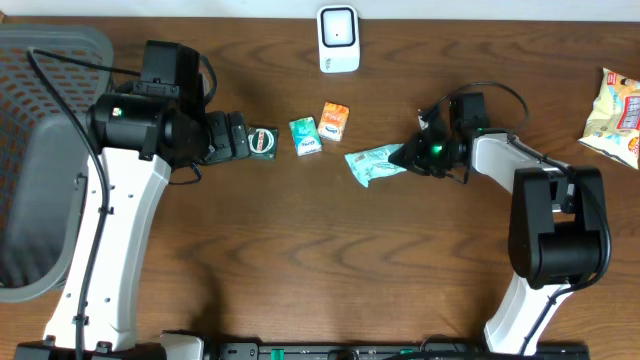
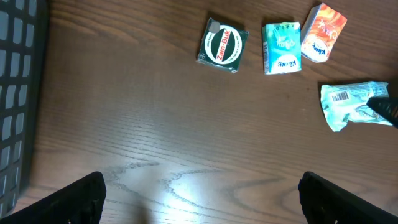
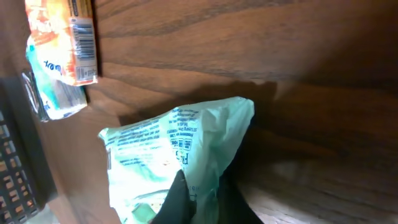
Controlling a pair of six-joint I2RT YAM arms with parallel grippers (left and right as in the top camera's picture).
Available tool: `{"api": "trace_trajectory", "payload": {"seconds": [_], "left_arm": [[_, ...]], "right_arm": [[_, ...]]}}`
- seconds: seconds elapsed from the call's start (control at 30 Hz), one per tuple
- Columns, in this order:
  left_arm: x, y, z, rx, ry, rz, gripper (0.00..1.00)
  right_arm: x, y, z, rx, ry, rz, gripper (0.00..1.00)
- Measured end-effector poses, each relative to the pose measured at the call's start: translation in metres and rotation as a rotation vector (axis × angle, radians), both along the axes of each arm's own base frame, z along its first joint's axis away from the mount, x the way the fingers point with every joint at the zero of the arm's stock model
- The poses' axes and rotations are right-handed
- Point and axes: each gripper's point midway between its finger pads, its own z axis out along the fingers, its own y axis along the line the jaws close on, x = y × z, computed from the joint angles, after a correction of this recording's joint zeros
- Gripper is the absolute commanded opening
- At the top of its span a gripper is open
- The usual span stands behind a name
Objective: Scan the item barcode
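On the brown wooden table point(image 1: 300, 270): one teal tissue pack point(image 1: 305, 136), one orange tissue pack point(image 1: 335, 120), one dark green Zam-Buk box point(image 1: 262, 141), one pale green crinkled plastic packet point(image 1: 372, 163), one yellow-and-white snack bag point(image 1: 615, 115), one white upright scanner point(image 1: 338, 39), one grey plastic basket point(image 1: 60, 38)

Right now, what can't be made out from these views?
- Right gripper: fingers cut by the right wrist view's bottom edge, so grip depth on the green packet is unclear.
- Packet barcode: left wrist view, too small to read.
- Snack bag: overhead, cut by the right edge.
- Basket: overhead, cut by the left edge.
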Motion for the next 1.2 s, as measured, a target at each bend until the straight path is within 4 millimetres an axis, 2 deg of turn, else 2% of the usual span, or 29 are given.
{"api": "trace_trajectory", "payload": {"seconds": [0.2, 0.33, 0.37, 0.47, 0.6, 0.67, 0.87, 1.0, 1.2], "left_arm": [[0.0, 0.0, 0.0, 0.0, 0.0, 0.0, 0.98], [0.0, 0.0, 0.0, 0.0, 0.0, 0.0, 0.98], [0.0, 0.0, 0.0, 0.0, 0.0, 0.0, 0.98], [0.0, 0.0, 0.0, 0.0, 0.0, 0.0, 0.98], [0.0, 0.0, 0.0, 0.0, 0.0, 0.0, 0.98], [0.0, 0.0, 0.0, 0.0, 0.0, 0.0, 0.98], [0.0, 0.0, 0.0, 0.0, 0.0, 0.0, 0.98], [0.0, 0.0, 0.0, 0.0, 0.0, 0.0, 0.98], [0.0, 0.0, 0.0, 0.0, 0.0, 0.0, 0.98]], "right_arm": [[0.0, -0.001, 0.002, 0.004, 0.008, -0.001, 0.01], [0.004, -0.011, 0.021, -0.045, -0.011, -0.013, 0.01], [0.006, -0.015, 0.031, -0.072, -0.032, -0.016, 0.01], [0.017, -0.028, 0.08, -0.193, -0.159, -0.02, 0.01], [0.018, -0.031, 0.148, -0.382, -0.36, -0.007, 0.02], [0.008, -0.033, 0.16, -0.532, -0.396, -0.002, 0.01], [-0.008, -0.055, 0.149, -1.025, -0.387, 0.018, 0.01], [-0.013, -0.066, 0.137, -1.222, -0.352, 0.054, 0.01], [-0.018, -0.07, 0.083, -1.397, -0.225, 0.196, 0.01]]}}
